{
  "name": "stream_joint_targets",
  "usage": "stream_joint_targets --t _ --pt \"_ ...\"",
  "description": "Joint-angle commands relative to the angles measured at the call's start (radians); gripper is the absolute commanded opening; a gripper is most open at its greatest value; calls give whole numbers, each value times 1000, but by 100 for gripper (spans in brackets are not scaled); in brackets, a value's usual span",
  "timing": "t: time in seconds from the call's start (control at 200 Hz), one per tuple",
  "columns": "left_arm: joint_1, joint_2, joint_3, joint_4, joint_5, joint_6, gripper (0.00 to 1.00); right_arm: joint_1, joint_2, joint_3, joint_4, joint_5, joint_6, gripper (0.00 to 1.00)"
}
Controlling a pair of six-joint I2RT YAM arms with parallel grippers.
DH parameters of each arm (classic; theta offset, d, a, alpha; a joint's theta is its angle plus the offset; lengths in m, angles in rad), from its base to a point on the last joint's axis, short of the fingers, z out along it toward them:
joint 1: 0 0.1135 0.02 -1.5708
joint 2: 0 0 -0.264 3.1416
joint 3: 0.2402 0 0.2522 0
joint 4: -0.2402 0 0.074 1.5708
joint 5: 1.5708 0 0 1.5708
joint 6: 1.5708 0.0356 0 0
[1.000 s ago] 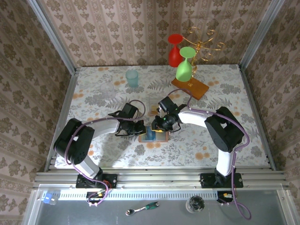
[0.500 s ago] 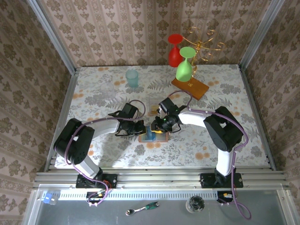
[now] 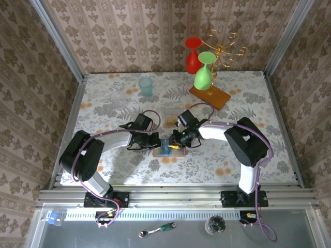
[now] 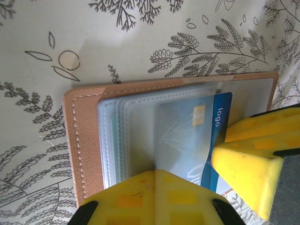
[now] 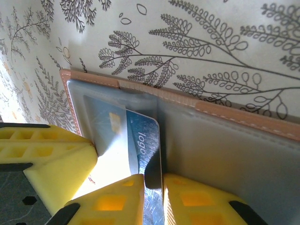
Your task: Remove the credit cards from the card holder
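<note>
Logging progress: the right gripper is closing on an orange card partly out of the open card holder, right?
The card is blue, not orange, as the right wrist view shows; the right gripper is still closing on it, partly out of the open card holder.

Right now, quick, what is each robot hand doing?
Left hand: closed, holding the tan leather card holder.
Right hand: closing on the blue plastic credit card.

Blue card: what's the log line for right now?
left claw: shut, on card holder | right claw: closing on blue card | card: partly out
</note>
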Motion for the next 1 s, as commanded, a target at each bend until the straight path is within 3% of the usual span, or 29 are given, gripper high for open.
stream_joint_targets --t 0.0,0.575,0.995 --pt "-2 21 4 -48 -20 18 0 -4 -22 -22 29 -39 21 19" --pt "-2 10 5 -54 -22 20 0 -41 -72 -77 44 -26 18 14" --pt "-2 3 5 -56 -20 18 0 -59 -141 -63 -92 33 -60 13"
